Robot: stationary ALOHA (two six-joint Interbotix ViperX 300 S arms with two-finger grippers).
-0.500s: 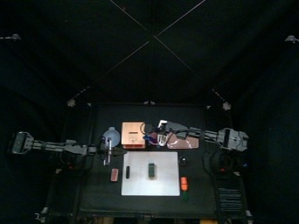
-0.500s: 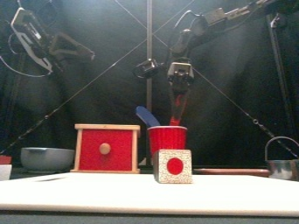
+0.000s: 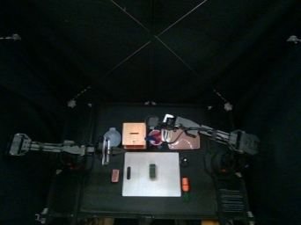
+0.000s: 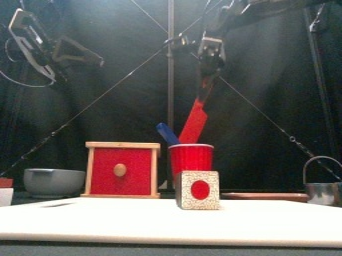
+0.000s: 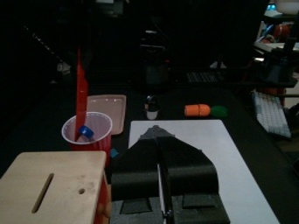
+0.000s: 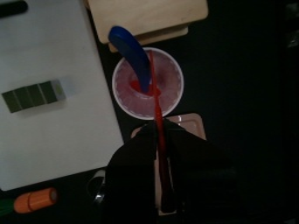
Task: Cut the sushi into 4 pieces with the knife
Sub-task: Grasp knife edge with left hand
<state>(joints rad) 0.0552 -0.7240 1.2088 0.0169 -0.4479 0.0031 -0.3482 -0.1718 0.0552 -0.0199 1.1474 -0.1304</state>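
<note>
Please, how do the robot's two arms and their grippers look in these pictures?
Both arms are slim and black with pale grey joints: the left arm and the right arm. The left gripper and the right gripper each have two broad black jaws that taper toward the tips. No markings show.

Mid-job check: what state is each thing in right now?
Red toy knife: held in right claw, tip inside red cup.
Blue toy knife: standing in that cup.
Dark green sushi roll: whole, lying on white cutting board.
Pale wooden box: red drawer shut.
Left claw: shut, empty.
</note>
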